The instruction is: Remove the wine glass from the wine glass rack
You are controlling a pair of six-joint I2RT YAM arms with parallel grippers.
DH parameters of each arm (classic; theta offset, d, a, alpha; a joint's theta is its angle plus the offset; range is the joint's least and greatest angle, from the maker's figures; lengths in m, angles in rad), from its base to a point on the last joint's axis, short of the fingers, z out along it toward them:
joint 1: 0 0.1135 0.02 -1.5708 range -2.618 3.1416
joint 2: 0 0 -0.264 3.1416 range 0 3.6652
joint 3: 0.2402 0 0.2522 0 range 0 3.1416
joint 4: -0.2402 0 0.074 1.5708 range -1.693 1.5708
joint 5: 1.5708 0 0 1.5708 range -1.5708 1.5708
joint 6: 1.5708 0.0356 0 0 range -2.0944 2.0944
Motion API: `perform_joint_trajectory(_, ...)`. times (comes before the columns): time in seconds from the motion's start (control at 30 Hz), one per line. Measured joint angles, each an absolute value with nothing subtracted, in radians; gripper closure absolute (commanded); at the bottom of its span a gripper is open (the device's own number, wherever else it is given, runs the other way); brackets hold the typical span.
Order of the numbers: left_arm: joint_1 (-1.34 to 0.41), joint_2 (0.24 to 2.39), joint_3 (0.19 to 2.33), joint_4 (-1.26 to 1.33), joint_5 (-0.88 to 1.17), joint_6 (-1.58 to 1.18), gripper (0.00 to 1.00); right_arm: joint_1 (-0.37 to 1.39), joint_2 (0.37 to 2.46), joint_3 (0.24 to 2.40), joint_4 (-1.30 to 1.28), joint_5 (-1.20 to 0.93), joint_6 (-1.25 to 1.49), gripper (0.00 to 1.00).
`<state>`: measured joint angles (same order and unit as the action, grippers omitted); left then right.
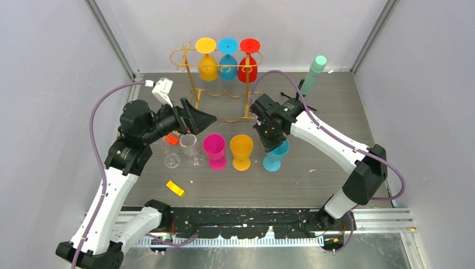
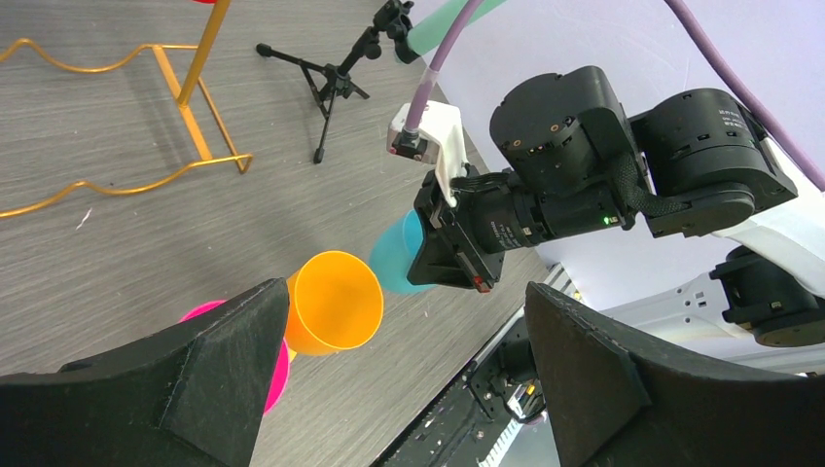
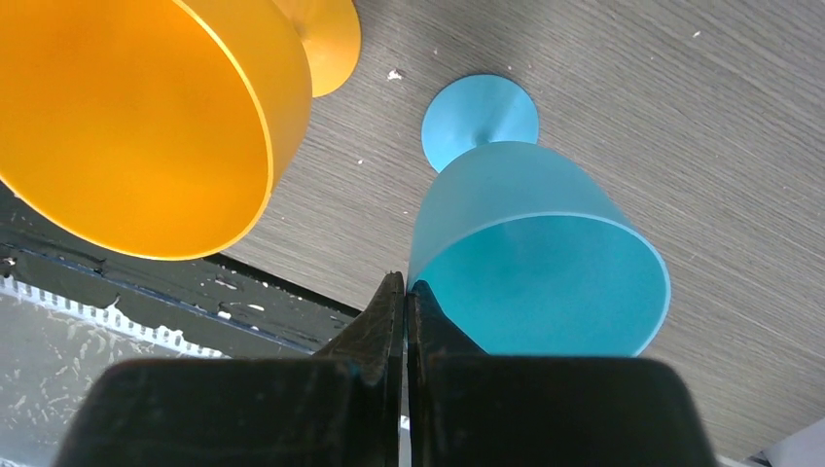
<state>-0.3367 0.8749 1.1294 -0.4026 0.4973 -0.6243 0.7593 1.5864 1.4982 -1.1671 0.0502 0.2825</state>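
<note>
- Right gripper is closed, its two fingers pinching the teal glass's thin rim between them. The tips sit at the rim of the teal glass, which stands on the desk.
- Left gripper has its jaws spread wide and empty, and hangs over the clear glasses on the left part of the desk.
- A row of upright glasses crosses the middle of the desk, left to right: two clear glasses, pink glass, orange glass, teal glass.
- The gold wire rack stands at the middle of the far edge. A yellow glass, a blue glass and a red glass hang upside down from its top rail, side by side.
- The red glass is the hanging one nearest the right gripper. It is farther back and well apart from the gripper, with the rack's right upright and wavy base between them.
- A black tripod holding a green tube stands near the far right corner, behind the right arm.
- A small orange block lies toward the near edge on the left.
</note>
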Motion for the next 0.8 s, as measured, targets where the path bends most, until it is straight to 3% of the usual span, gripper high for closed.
perform_joint_trajectory(0.33, -0.337, 0.875, 1.129, -0.418, 0.49, -0.624, 0.06, 0.759, 1.586, 1.509, -1.132, 0.031, 0.287, 0.98)
perform_joint_trajectory(0.53, -0.337, 0.875, 1.129, -0.424, 0.489, -0.623, 0.06, 0.759, 1.587, 1.517, -1.122, 0.025, 0.299, 0.67)
perform_joint_trajectory(0.8, -0.337, 0.876, 1.139, -0.446, 0.459, -0.614, 0.05, 0.759, 1.584, 1.575, -1.121, 0.038, 0.317, 0.51)
